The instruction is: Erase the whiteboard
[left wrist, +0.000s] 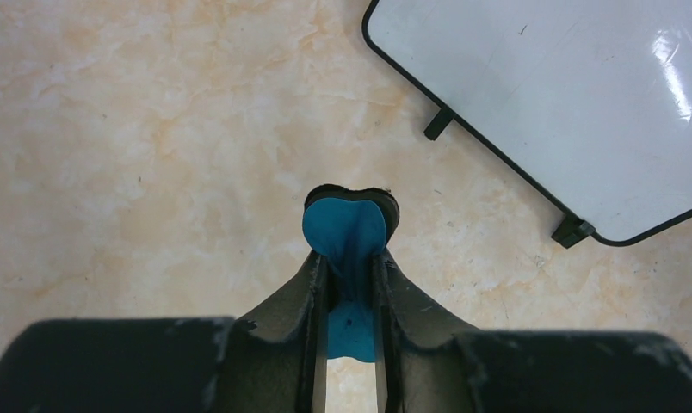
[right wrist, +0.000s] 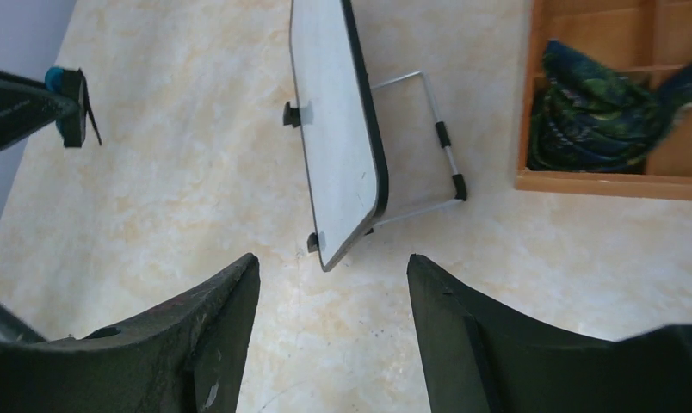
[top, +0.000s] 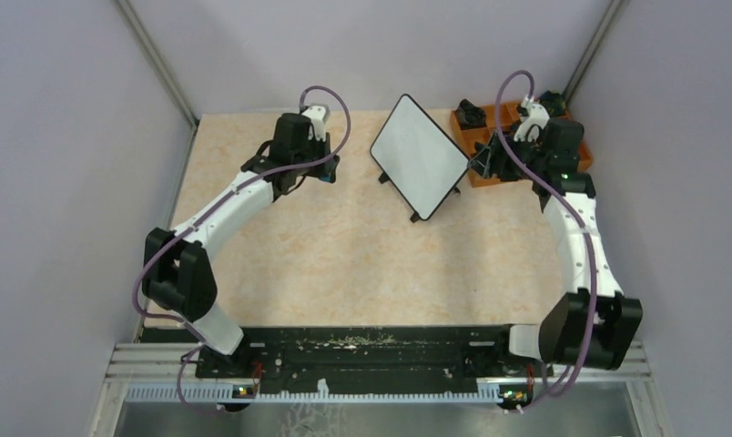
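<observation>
Behind whiteboard, wire stand (right wrist)

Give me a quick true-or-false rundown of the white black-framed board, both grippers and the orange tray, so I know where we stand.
1. The white rectangular board with a thin black frame shows no writing on its face. True.
2. The left gripper is empty. False: it pinches a small blue eraser.
3. The right gripper is open, with nothing between its jaws. True.
4. The board lies flat on its back. False: it stands tilted, propped on a wire stand.
5. The orange wooden tray holds nothing. False: a dark blue-green cloth sits in one compartment.
</observation>
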